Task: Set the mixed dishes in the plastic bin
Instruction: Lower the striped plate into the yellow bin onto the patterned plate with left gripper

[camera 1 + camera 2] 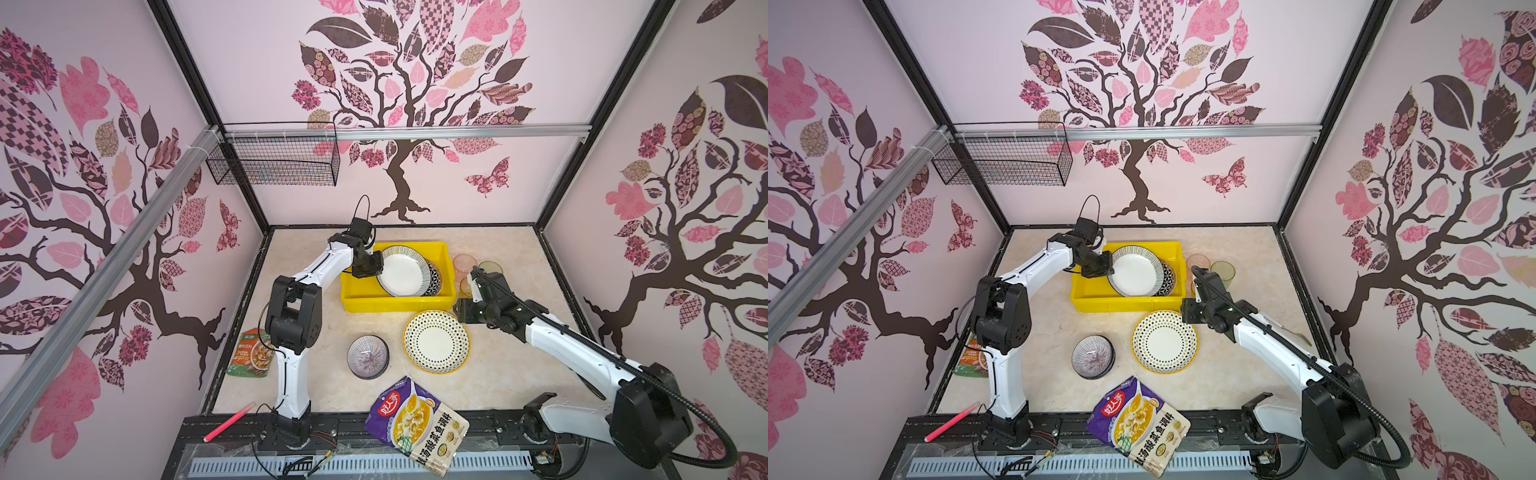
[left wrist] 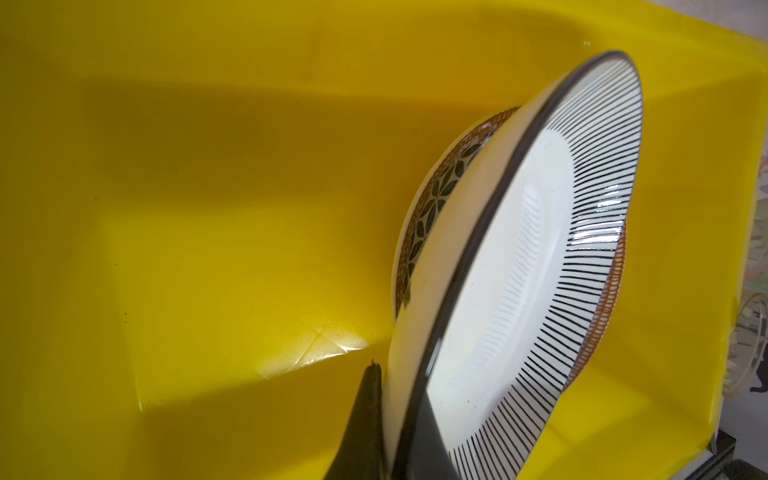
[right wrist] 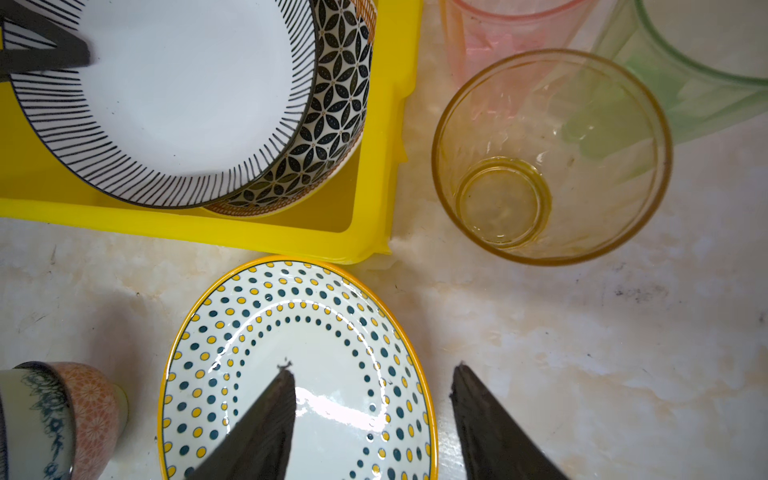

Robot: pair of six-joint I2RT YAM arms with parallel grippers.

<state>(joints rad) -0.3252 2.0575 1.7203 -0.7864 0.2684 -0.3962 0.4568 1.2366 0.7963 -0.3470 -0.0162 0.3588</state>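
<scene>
Black left jaws: the left gripper [image 1: 371, 268] is shut tight on the near rim of the striped plate [image 1: 401, 270].
Striped plate: tilted inside the yellow bin [image 1: 395, 303], its far side over the flower bowl [image 1: 434, 278] and apparently leaning on it.
Step in hand: setting this plate down. I would lower the held edge slowly until the plate rests. Only then part the jaws, or it may drop and chip.
Right gripper [image 3: 372, 370]: jaws partly open and holding nothing, one above the dotted plate [image 3: 291, 332], one above bare table.
Outside the bin: dotted plate just beside the front wall, lined bowl [image 1: 368, 356] nearer the front, amber cup [image 3: 548, 158] with pink and green ones at the right end.
</scene>
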